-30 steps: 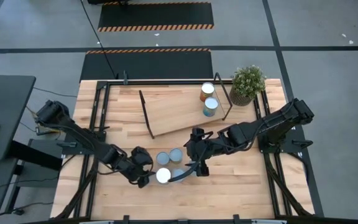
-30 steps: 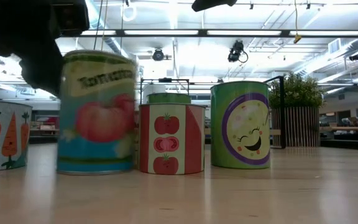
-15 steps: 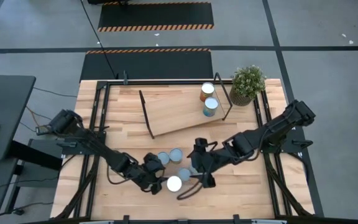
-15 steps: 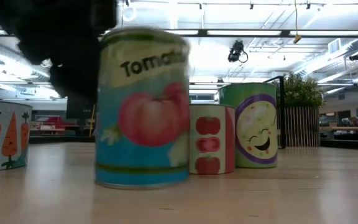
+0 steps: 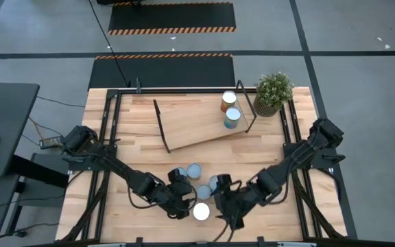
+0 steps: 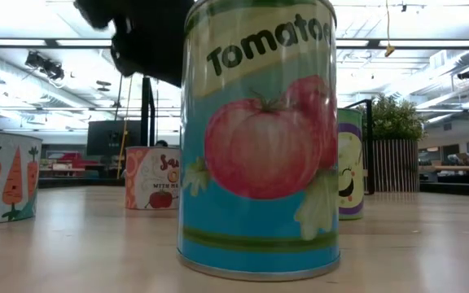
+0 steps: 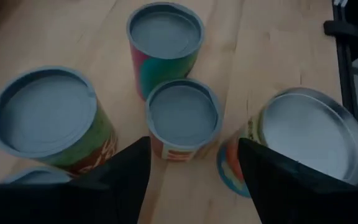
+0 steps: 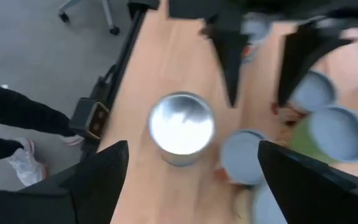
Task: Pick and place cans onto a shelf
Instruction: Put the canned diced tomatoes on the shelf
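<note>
A tomato can with a shiny white top (image 5: 201,211) stands upright on the table near its front edge; it fills the low view (image 6: 259,138). My left gripper (image 5: 182,204) is open just to its left. My right gripper (image 5: 225,207) is open just to the can's right, its fingers wide apart and short of the can (image 8: 180,127). Several blue-grey-topped cans (image 5: 194,170) stand in a cluster behind. The shelf (image 5: 197,120) carries two cans (image 5: 230,108) at its right end. My left gripper has the outer side of one finger (image 7: 278,180) close against the top rim of the tomato can (image 7: 244,165). The finger hides that spot, so I cannot tell whether it touches. The can stands upright on its base on the table.
A potted plant (image 5: 273,92) stands at the far right corner beside the shelf. A carrot-printed can (image 6: 2,175) and a small sauce can (image 6: 153,177) show in the low view. A small can (image 7: 184,118) stands just ahead of my left fingers. A person's legs (image 8: 17,112) are beside the table.
My left gripper has gone toward the table's near edge and to the right. The tomato can has slid along the table at its right side, staying upright. My right gripper has also gone toward the near edge, keeping to the can's right.
</note>
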{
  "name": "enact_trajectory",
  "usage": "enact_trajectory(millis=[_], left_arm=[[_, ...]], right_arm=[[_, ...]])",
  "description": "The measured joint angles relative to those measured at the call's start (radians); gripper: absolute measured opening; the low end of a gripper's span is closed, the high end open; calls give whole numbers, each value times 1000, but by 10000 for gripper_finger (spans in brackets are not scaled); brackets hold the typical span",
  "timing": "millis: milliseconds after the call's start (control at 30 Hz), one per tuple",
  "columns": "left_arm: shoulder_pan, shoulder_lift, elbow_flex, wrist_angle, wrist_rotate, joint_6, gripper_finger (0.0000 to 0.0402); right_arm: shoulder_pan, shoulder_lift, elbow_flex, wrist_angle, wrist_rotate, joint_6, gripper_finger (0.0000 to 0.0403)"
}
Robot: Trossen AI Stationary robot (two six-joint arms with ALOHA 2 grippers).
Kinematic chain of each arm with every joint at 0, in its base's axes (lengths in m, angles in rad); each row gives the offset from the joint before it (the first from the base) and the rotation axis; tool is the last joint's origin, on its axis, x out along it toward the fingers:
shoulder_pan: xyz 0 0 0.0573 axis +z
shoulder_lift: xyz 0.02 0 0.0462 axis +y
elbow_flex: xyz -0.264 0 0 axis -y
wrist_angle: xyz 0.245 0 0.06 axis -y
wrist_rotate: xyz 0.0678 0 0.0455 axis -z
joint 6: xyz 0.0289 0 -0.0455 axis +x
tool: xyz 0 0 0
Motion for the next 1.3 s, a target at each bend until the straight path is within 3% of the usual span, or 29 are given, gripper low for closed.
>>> enact_trajectory(millis=[300, 567, 1000, 1300], left_arm=[[-49, 0, 49, -105, 135, 12, 247], [-64, 3, 2, -4, 103, -46, 247], [-57, 120, 0, 232, 86, -77, 247], [-43, 120, -1, 256, 32, -72, 247]], right_arm=[[39, 113, 0, 47, 67, 53, 366], [34, 169, -1, 38, 56, 71, 366], [12, 199, -28, 37, 22, 114, 366], [7, 197, -39, 72, 1, 101, 366]])
